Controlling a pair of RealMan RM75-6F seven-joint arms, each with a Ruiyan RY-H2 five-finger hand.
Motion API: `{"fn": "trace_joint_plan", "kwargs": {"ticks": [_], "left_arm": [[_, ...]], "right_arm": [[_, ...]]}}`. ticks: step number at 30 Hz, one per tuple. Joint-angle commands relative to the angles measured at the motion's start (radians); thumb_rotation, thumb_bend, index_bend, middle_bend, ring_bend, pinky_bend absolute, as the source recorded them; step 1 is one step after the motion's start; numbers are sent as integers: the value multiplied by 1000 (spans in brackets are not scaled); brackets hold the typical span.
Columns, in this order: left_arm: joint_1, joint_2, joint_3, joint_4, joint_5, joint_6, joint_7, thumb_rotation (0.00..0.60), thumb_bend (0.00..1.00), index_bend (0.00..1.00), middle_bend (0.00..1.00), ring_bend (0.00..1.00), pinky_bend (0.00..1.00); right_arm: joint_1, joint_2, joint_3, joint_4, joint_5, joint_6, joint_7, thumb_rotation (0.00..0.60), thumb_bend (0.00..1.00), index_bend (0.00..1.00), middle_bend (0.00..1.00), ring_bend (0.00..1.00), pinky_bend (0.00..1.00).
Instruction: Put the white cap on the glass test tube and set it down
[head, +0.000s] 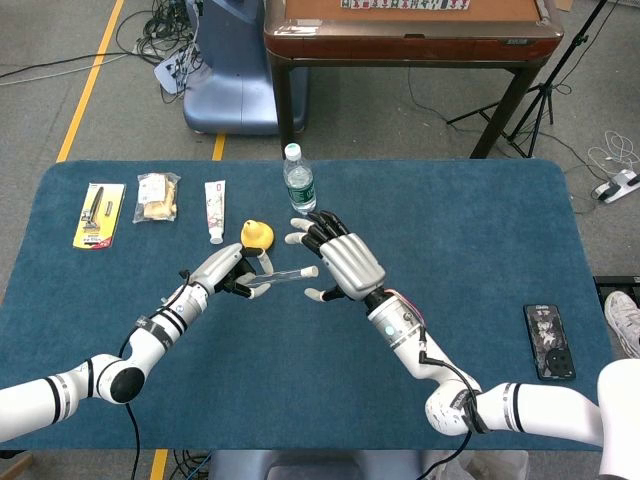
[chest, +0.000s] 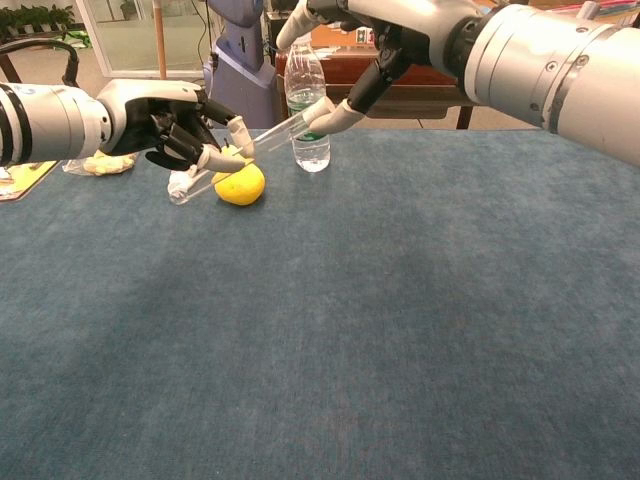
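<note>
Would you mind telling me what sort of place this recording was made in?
Probably a robotics lab or workshop: loose cables on a bare floor, a tripod, and yellow floor tape beside the blue cloth table.

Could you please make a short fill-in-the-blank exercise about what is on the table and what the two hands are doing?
1. The glass test tube is held by the ___ hand.
2. The cap on the tube's end near the right hand is ___ in colour.
3. The pear beside the water bottle is ___ in colour.
4. The black phone lies near the table's ___ edge.

Missing words: left; white; yellow; right
</note>
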Motion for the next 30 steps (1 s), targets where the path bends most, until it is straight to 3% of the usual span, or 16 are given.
{"fn": "trace_joint_plan", "kwargs": {"ticks": [1, 9, 19, 30], "left_arm": [[3, 3, 11, 1, 10, 1, 11, 600, 291, 584, 1000, 1000, 1000], [16, -4, 87, 21, 63, 28, 110, 600, 291, 586, 1000, 1000, 1000], [-5, -116, 173, 111, 53, 96, 356, 600, 291, 585, 1000, 1000, 1000], [-42, -245, 171, 221, -69, 118, 528, 600, 291, 582, 1000, 1000, 1000]], "right_arm": [[-7, 9, 1, -12, -7, 8, 8, 600, 40, 240, 110, 0, 0], [-62, 102, -1, -85, -48, 55, 34, 600, 40, 239, 110, 0, 0], [-124, 210, -17, -153, -56, 85, 32, 600, 42, 239, 110, 0, 0], [-158, 251, -22, -175, -67, 104, 48, 600, 43, 239, 110, 0, 0]]}}
